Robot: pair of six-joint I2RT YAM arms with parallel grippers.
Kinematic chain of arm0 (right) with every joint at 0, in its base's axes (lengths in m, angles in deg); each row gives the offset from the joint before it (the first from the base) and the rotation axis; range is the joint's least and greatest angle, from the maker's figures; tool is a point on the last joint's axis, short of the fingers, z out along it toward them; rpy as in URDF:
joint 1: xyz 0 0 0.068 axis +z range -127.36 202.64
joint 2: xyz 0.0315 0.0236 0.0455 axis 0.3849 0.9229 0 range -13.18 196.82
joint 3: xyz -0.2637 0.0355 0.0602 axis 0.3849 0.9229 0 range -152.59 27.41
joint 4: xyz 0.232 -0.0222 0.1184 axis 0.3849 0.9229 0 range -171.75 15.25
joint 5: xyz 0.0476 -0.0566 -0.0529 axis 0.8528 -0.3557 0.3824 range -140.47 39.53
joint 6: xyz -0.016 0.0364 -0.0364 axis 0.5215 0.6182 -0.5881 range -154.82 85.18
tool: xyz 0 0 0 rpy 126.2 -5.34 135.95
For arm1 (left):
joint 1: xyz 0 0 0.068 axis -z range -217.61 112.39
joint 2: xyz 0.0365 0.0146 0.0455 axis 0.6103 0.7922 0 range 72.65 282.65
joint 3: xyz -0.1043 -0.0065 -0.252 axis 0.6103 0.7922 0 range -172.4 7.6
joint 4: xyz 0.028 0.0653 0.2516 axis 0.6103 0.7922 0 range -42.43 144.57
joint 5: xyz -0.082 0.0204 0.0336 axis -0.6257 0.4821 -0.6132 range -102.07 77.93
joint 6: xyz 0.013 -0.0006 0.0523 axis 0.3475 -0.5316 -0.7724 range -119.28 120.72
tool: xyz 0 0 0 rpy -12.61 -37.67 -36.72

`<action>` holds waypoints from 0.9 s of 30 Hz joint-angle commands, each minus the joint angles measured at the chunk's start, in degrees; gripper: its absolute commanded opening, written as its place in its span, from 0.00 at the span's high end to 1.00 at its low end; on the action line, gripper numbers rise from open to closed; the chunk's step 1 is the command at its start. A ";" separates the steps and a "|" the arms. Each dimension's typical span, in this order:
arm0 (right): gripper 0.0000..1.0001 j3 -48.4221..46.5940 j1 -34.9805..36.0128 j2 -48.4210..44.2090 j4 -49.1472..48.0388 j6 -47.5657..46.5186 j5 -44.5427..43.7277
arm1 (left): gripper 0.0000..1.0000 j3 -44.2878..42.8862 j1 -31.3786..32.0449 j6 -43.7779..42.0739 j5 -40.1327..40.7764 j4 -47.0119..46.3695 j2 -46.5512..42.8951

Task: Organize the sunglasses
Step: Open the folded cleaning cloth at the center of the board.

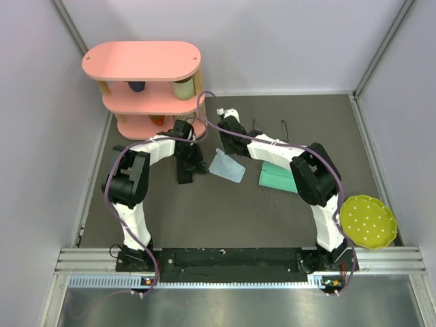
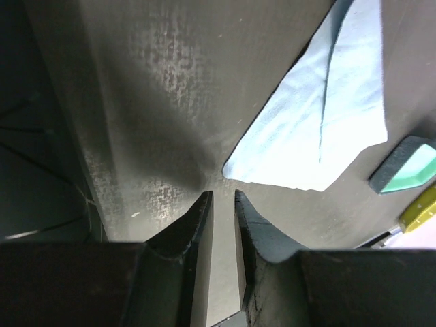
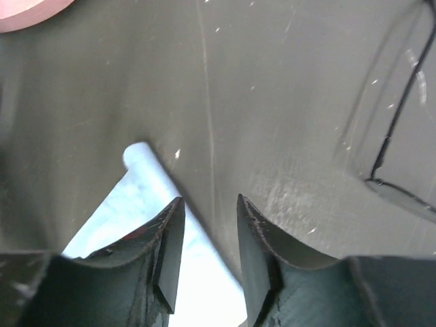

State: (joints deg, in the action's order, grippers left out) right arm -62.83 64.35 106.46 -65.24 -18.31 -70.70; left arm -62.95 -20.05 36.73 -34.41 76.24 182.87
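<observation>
Fingers (image 3: 262,262) of the right gripper (image 3: 210,199) stand parted over a pale strip (image 3: 136,184); the left gripper (image 2: 223,193) shows a narrow, empty gap. Thin wire-frame sunglasses (image 3: 388,136) lie near the table's (image 1: 204,218) far edge, beside the right gripper.

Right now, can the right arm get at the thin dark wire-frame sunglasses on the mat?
Probably yes: the wire-frame sunglasses lie beside the right gripper, jaws apart and empty, bare mat between them.

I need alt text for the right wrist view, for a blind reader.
The right gripper, jaws apart and empty, hangs over a dark table. A pale, overexposed object lies beneath it; thin wire-frame sunglasses lie at the right edge, and a pink shelf corner shows top left.
</observation>
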 commanded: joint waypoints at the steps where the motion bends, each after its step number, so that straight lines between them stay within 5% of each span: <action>1: 0.72 2.43 -0.14 -6.51 -1.12 -1.21 8.95 | 0.76 -1.62 -1.65 0.99 -5.49 -5.17 -1.05; 5: 0.75 5.24 0.03 -7.58 -2.63 0.27 22.40 | 0.76 -1.35 -1.65 3.62 -11.04 -10.97 -0.09; 12: 0.76 5.51 -0.05 -2.92 -2.10 2.29 27.08 | 0.76 0.85 -0.78 7.58 -16.94 -19.09 2.72; 27: 0.76 4.37 -4.09 0.51 0.71 2.39 22.52 | 0.81 -0.47 -0.16 4.69 -5.69 -3.80 6.94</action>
State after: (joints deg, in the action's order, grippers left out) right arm -56.73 62.43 106.50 -65.33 -15.91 -45.00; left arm -62.84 -20.40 43.66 -46.61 65.20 188.51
